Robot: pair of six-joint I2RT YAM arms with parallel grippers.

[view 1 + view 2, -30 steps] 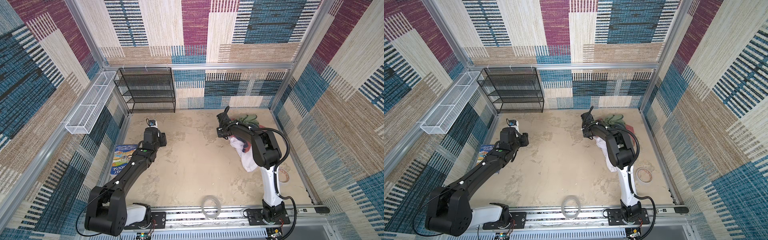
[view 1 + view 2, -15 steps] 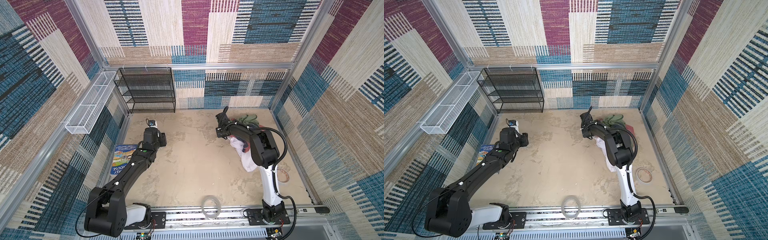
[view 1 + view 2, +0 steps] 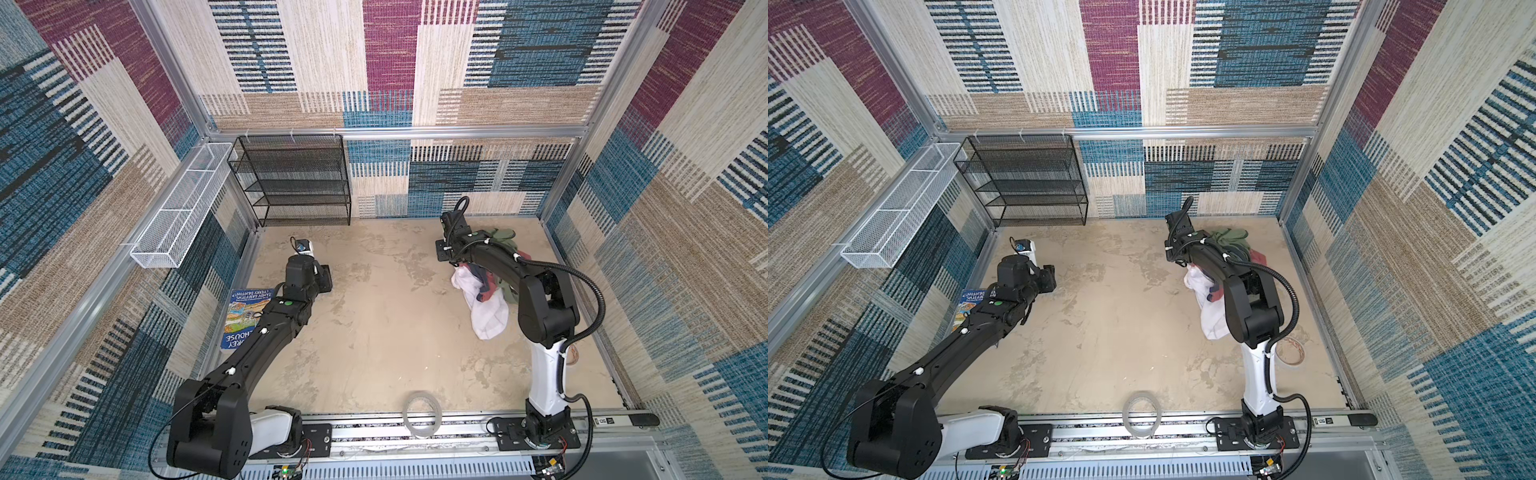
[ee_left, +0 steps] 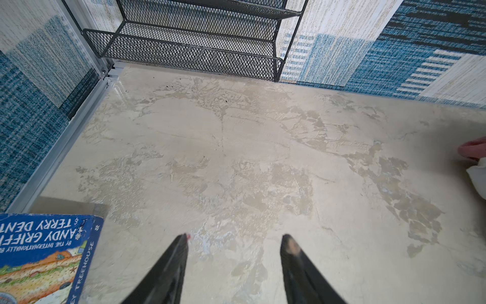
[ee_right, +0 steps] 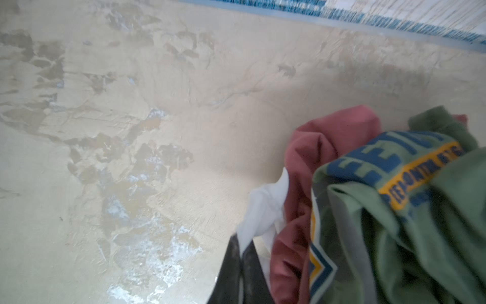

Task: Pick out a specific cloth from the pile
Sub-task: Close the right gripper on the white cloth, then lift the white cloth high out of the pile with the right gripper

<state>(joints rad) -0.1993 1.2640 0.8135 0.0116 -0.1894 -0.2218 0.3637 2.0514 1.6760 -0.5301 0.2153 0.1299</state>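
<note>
The pile (image 3: 505,240) lies at the back right of the floor in both top views, partly under my right arm. From it the white cloth (image 3: 487,309) (image 3: 1212,312) trails toward the front. In the right wrist view, my right gripper (image 5: 243,252) is shut on a fold of the white cloth (image 5: 264,213), beside a red-pink garment (image 5: 328,136) and an olive-green printed one (image 5: 420,223). My left gripper (image 4: 234,238) (image 3: 324,279) hovers open over bare floor on the left, far from the pile, with nothing between its fingers.
A black mesh shelf (image 3: 295,178) stands at the back left, with a white wire basket (image 3: 178,216) on the left wall. A blue book (image 3: 245,316) lies under my left arm. Tape rolls lie at the front edge (image 3: 420,415) and front right (image 3: 1289,351).
My right gripper has shut on the white cloth and its wrist has shifted slightly. The left arm has not moved.
</note>
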